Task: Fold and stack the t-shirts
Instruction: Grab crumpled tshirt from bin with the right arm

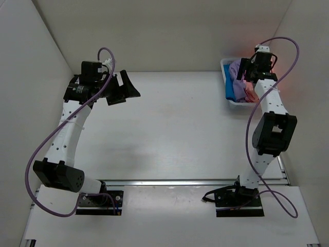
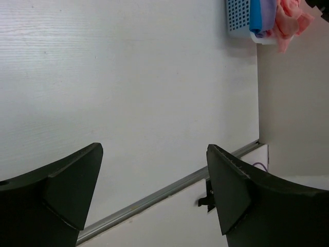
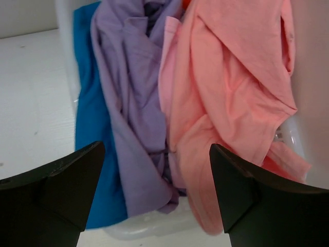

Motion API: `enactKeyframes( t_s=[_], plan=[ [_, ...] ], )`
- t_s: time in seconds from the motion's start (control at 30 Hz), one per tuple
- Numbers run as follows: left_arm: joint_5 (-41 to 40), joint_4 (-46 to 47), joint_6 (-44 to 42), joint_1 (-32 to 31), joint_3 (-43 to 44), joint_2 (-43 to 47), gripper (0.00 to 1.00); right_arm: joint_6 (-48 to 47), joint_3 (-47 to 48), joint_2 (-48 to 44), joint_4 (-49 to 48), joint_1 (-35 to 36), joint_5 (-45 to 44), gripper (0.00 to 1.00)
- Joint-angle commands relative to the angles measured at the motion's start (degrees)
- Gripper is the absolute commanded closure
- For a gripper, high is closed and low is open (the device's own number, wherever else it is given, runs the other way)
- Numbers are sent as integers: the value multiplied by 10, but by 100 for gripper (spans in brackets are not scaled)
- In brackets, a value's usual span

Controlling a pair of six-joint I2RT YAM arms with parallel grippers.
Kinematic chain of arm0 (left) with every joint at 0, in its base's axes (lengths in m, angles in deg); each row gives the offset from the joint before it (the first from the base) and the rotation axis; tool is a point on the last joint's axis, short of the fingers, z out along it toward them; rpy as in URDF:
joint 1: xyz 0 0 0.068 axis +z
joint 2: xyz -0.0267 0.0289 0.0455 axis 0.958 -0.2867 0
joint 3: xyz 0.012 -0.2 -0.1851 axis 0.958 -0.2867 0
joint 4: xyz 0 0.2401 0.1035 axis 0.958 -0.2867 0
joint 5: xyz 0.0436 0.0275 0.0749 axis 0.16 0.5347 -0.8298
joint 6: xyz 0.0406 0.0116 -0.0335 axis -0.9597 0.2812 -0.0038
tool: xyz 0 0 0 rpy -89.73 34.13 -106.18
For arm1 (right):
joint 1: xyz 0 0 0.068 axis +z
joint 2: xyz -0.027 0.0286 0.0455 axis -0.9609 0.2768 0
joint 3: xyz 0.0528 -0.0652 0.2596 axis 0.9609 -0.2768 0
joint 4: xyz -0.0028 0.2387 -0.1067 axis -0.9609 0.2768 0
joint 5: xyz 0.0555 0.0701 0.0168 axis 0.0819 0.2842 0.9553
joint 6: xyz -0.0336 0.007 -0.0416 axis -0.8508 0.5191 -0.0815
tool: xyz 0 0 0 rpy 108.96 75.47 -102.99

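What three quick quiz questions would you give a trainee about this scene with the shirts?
1. True or false: a folded shirt already lies on the table.
2. Which arm hangs over the white basket? A: left. B: right.
3. In the right wrist view, what colour is the shirt between the blue shirt and the salmon-pink shirt?
Key: 1 false; 2 B; 3 the lavender shirt.
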Motion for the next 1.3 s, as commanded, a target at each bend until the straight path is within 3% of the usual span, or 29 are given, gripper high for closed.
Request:
enactKeyframes(
  t_s=[0.0, 0.13, 0.2, 0.27, 0.47, 0.53, 0.6, 0.67, 0.7, 1.0, 1.17, 1.27],
  plan=[
    [-4, -21, -28, 1, 22, 0, 7, -19, 51, 41, -21, -3, -73, 19],
    [6, -20, -34, 0, 24, -1, 12, -23, 82, 100, -19, -23, -78, 19],
    [12, -21, -38, -2, 26, -7, 11, -27, 105, 123, -14, -30, -81, 19],
    [18, -20, -39, -7, 27, -8, 1, -18, 128, 145, 5, -37, -75, 19],
    [20, -29, -33, -5, 22, -14, 2, -5, 163, 192, 36, -53, -62, 25],
    [16, -35, -25, -4, 16, -14, 1, -3, 169, 188, 36, -59, -50, 55],
    [15, -35, -23, -2, 10, -16, 1, 1, 180, 194, 41, -64, -19, 70],
    [18, -36, -19, -4, 1, -15, 2, 20, 199, 195, 52, -70, -15, 95],
    [15, -38, -13, -3, 0, -14, 1, 21, 215, 196, 64, -71, -16, 99],
    [-18, -68, 7, -7, -6, -23, 1, 21, 256, 113, 76, -67, -1, 100],
    [58, -50, 16, 20, -69, -27, 2, -9, 280, 5, 43, -35, 14, 100],
    [49, -45, 11, 8, -55, -24, 2, -1, 315, -51, -3, -23, 55, 100]
  ],
)
